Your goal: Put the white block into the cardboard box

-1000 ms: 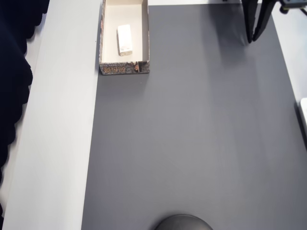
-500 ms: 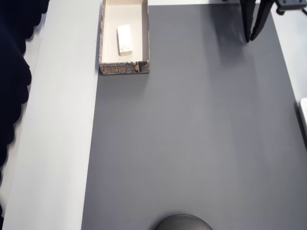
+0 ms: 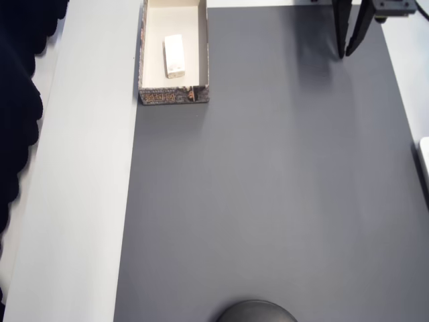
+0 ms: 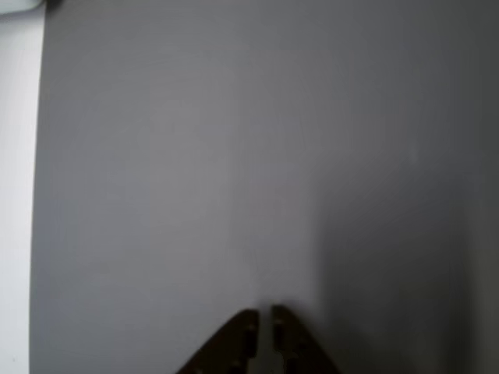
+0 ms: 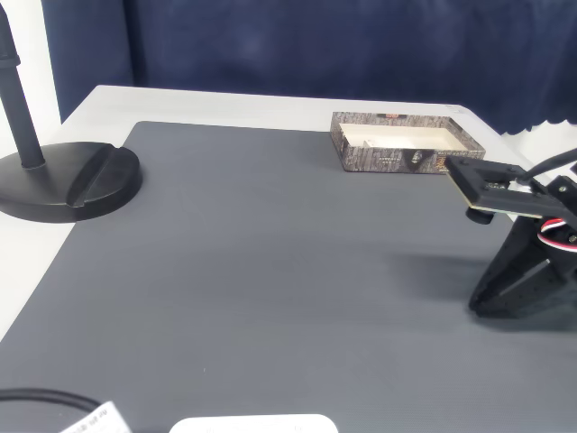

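The white block [image 3: 174,56] lies flat inside the cardboard box [image 3: 201,47], on its cream floor, at the top left of the overhead view. In the fixed view the box [image 5: 406,155] stands at the far side of the grey mat, and its wall hides the block. My gripper [image 3: 344,55] hangs over the mat's top right corner in the overhead view, far to the right of the box. Its dark fingertips [image 4: 243,321] nearly touch in the wrist view, with nothing between them. In the fixed view the gripper [image 5: 480,305] points down at the mat on the right.
A black round stand base [image 5: 68,180] sits at the mat's left in the fixed view and shows at the bottom edge overhead [image 3: 257,312]. A white object [image 5: 252,424] lies at the near edge. A dark blue curtain [image 5: 297,45] hangs behind the table.
In the overhead view the gripper has drawn slightly to the left. The block and box have not moved.
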